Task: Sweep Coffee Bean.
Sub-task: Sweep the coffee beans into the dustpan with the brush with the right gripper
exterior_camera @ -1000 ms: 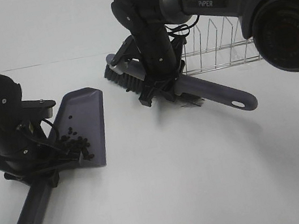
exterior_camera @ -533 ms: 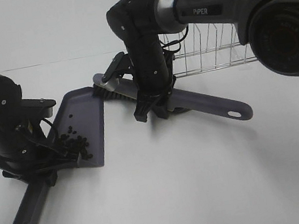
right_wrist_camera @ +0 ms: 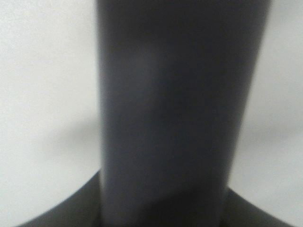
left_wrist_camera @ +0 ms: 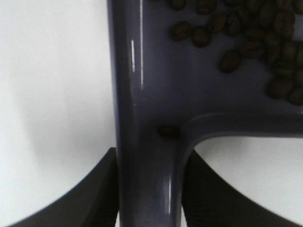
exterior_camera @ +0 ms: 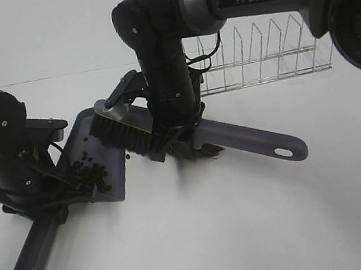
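Dark coffee beans [exterior_camera: 89, 171] lie in a cluster at the back of the grey-purple dustpan [exterior_camera: 105, 130], which rests on the white table at the left. My left gripper [exterior_camera: 50, 206] is shut on the dustpan's handle [left_wrist_camera: 147, 156]. The left wrist view shows beans [left_wrist_camera: 255, 42] on the pan floor and one bean [left_wrist_camera: 168, 131] at the handle's root. My right gripper [exterior_camera: 180, 140] is shut on the handle [right_wrist_camera: 170, 113] of the brush. The brush's black bristles [exterior_camera: 125, 137] sit at the pan's open edge. The brush handle [exterior_camera: 265, 145] runs out to the right.
A wire dish rack [exterior_camera: 260, 52] stands behind the right arm at the back right. The dustpan's long handle [exterior_camera: 32, 264] points toward the front left. The table top [exterior_camera: 219, 239] is plain white.
The right arm has carried the brush left and nearer, from beside the rack to the dustpan's open edge. The left arm and dustpan have barely moved.
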Robot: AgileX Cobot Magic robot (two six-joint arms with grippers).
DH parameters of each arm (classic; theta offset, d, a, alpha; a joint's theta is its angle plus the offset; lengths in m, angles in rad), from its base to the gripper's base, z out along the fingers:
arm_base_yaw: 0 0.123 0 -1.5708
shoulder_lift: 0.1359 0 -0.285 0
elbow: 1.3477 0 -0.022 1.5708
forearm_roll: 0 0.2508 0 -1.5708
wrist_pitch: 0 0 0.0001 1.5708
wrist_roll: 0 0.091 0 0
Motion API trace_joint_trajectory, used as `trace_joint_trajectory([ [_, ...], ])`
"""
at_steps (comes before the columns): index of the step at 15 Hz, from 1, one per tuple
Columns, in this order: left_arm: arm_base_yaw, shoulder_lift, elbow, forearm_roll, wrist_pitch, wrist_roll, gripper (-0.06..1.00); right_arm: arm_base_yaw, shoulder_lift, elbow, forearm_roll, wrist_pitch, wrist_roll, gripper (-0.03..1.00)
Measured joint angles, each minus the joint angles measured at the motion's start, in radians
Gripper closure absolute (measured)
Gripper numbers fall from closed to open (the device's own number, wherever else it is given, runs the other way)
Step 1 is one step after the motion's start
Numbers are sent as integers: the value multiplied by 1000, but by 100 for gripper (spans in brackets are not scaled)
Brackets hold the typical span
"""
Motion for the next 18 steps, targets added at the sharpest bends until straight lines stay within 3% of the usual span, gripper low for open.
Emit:
trace_joint_trajectory([
  [4,0,0,0,0,-1,3,62,-2,-46,5,-61,4,133,69],
  [7,0,0,0,0,-1,22,62,-38,-146,12,-30,7,412,69],
  [12,0,0,0,0,-2,27,62,-113,-175,23,-17,7,475,69],
  [18,0,0,0,0,-3,30,62,-169,-184,172,18,14,521,69],
])
